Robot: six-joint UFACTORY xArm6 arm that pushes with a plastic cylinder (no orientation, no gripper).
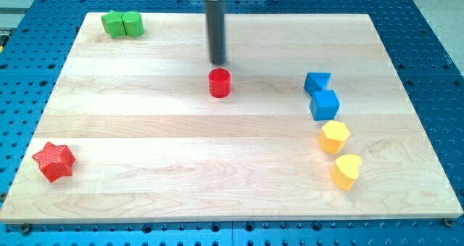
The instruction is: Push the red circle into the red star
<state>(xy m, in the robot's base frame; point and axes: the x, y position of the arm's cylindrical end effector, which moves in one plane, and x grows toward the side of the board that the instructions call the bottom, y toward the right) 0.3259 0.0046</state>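
Note:
The red circle (220, 83) stands a little above the board's middle. The red star (54, 161) lies near the board's bottom left corner, far from the circle. My tip (218, 62) is just above the red circle in the view, a small gap away from it and not touching. The dark rod rises from the tip to the view's top edge.
Two green blocks (122, 23) sit together at the top left corner. At the right, a blue block (317, 82) touches a blue cube (325, 104); below them lie a yellow hexagon (335, 137) and a yellow heart (346, 171). The wooden board (145, 130) rests on a blue perforated table.

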